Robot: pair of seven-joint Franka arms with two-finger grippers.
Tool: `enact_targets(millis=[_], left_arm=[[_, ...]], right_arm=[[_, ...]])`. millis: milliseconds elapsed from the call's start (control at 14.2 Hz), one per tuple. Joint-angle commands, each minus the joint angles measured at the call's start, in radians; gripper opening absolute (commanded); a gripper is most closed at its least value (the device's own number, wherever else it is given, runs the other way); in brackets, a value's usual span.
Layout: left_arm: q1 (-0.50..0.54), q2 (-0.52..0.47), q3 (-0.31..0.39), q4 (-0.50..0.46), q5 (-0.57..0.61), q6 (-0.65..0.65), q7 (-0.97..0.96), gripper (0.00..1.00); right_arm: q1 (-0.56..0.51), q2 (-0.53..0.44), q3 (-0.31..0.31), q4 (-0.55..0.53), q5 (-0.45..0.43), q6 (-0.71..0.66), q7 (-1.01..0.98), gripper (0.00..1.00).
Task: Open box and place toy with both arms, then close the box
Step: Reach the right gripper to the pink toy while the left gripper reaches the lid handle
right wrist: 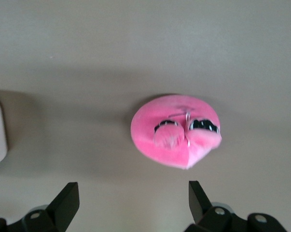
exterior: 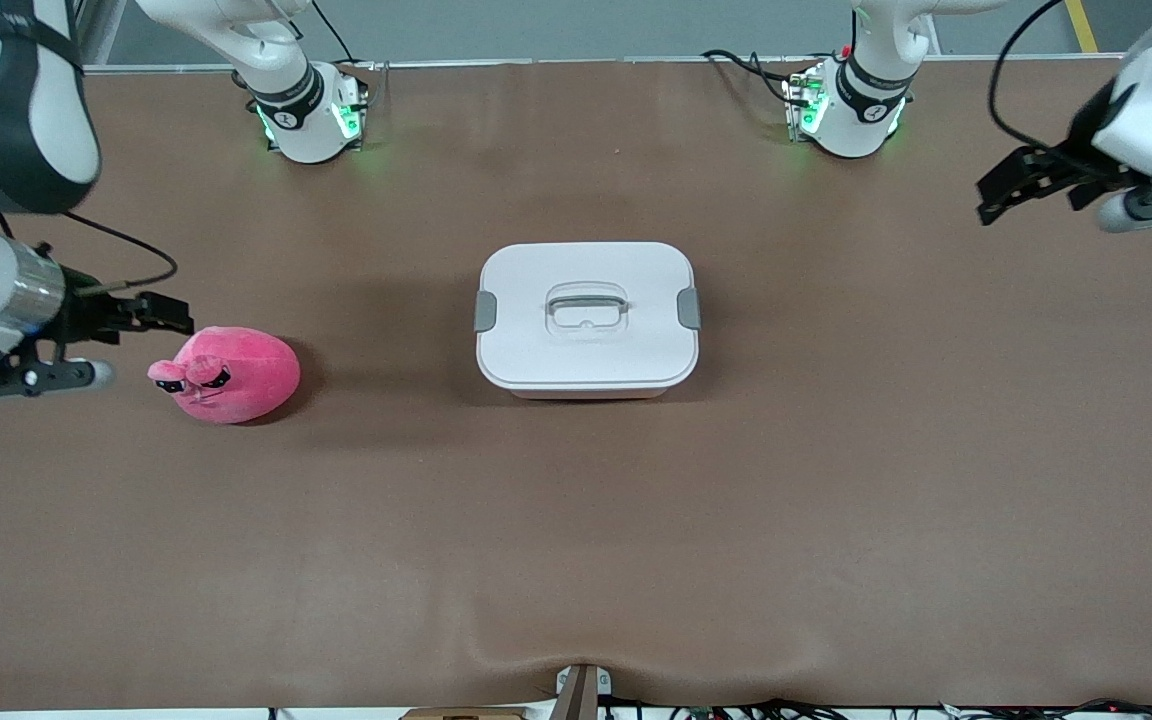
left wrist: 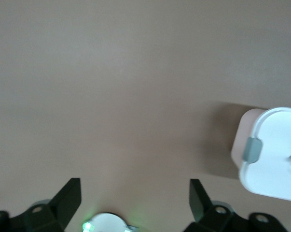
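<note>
The box point(exterior: 586, 318) sits at the table's middle, its white lid on, grey clips at both ends, a recessed handle on top. One corner with a clip shows in the left wrist view point(left wrist: 273, 154). The pink plush toy point(exterior: 231, 374) lies toward the right arm's end of the table, also in the right wrist view point(right wrist: 176, 131). My right gripper point(exterior: 168, 315) is open and empty, high in the air, well above the toy; in its wrist view point(right wrist: 133, 193) the jaws stand wide apart. My left gripper point(exterior: 988, 198) is open and empty, high over the left arm's end point(left wrist: 135, 191).
The brown table top point(exterior: 576, 520) is bare apart from the box and toy. The two arm bases point(exterior: 311, 112) point(exterior: 846, 112) stand along the edge farthest from the front camera. Cables point(exterior: 756, 708) run along the nearest edge.
</note>
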Motion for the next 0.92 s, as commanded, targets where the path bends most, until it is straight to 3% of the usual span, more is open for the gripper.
enact_targets(millis=[0, 141, 211, 423, 846], left_arm=[[-0.005, 0.056, -0.106, 0.016, -0.008, 0.023, -0.222, 0.83], [-0.007, 0.099, -0.195, 0.012, -0.007, 0.066, -0.432, 0.64], [-0.007, 0.125, -0.235, 0.012, -0.005, 0.089, -0.531, 0.6], [-0.046, 0.197, -0.313, -0.004, 0.01, 0.186, -0.833, 0.66], [-0.207, 0.337, -0.315, -0.017, 0.05, 0.368, -1.313, 0.65]], right_arm=[[0.004, 0.018, -0.002, -0.083, 0.013, 0.09, -0.029, 1.0], [0.007, 0.044, -0.002, -0.085, 0.013, 0.099, -0.03, 1.0], [0.008, 0.052, -0.002, -0.095, 0.013, 0.101, -0.032, 1.0], [0.027, 0.055, -0.004, -0.157, -0.001, 0.17, -0.049, 1.0], [-0.005, 0.095, -0.008, -0.16, -0.01, 0.193, -0.127, 1.0]])
